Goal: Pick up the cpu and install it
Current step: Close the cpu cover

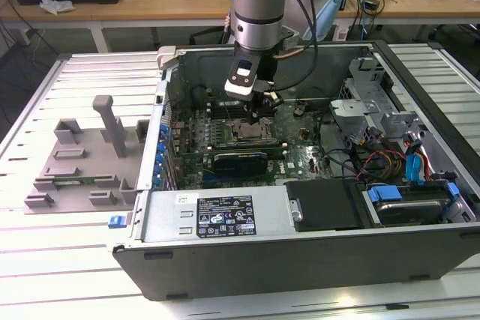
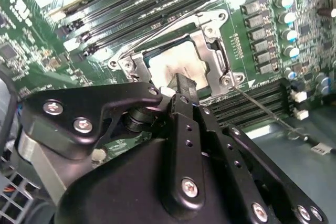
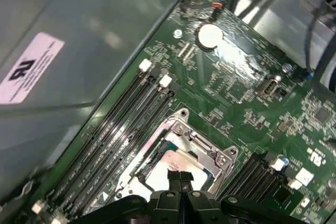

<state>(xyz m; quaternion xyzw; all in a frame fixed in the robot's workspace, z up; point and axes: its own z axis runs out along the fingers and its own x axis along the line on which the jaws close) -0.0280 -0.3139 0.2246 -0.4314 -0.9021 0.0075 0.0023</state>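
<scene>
One open computer case (image 1: 300, 260) nearest. Mid-case, gripper (image 3: 180, 176) clenched, fingers (image 3: 174, 174) pressed together on nothing, tips over the cpu (image 3: 157, 178), which lies flat in the motherboard socket (image 3: 223, 156) (silver face up). Grey fixture (image 1: 82, 162) at the exterior view's left. Far back, wooden bench (image 1: 150, 1).

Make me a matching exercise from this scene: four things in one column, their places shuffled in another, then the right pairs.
1. cpu
2. gripper
3. grey fixture
4. coin battery

A. on the table outside the case, at the exterior view's left
B. inside the metal socket frame
C. on the green board, away from the socket
D. poised just over the socket

Pairs: 1-B, 2-D, 3-A, 4-C
</scene>
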